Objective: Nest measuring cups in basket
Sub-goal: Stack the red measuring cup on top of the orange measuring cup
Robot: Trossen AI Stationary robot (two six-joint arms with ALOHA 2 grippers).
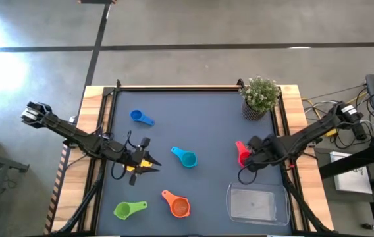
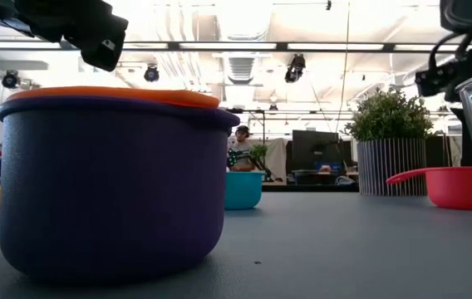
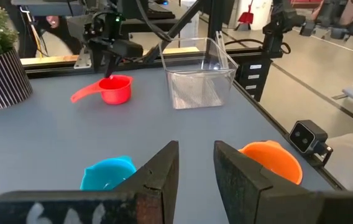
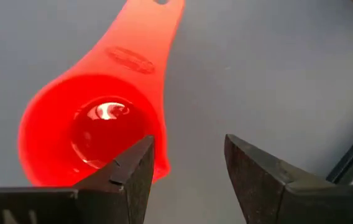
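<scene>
Red cup (image 4: 89,134) sits just beside right claw (image 4: 186,168).

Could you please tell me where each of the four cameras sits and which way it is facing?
High: overhead, straight down; both arms, basket.
Low: table height, level across; purple cup up close, arms overhead.
Left wrist: past its own fingers toward the right gripper.
Right wrist: down past its fingers at the tabletop.
Shared: all four show the red cup.

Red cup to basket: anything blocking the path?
Nothing visible. The red cup sits under the right gripper, and only bare mat separates it from the clear basket, which looks empty.
</scene>
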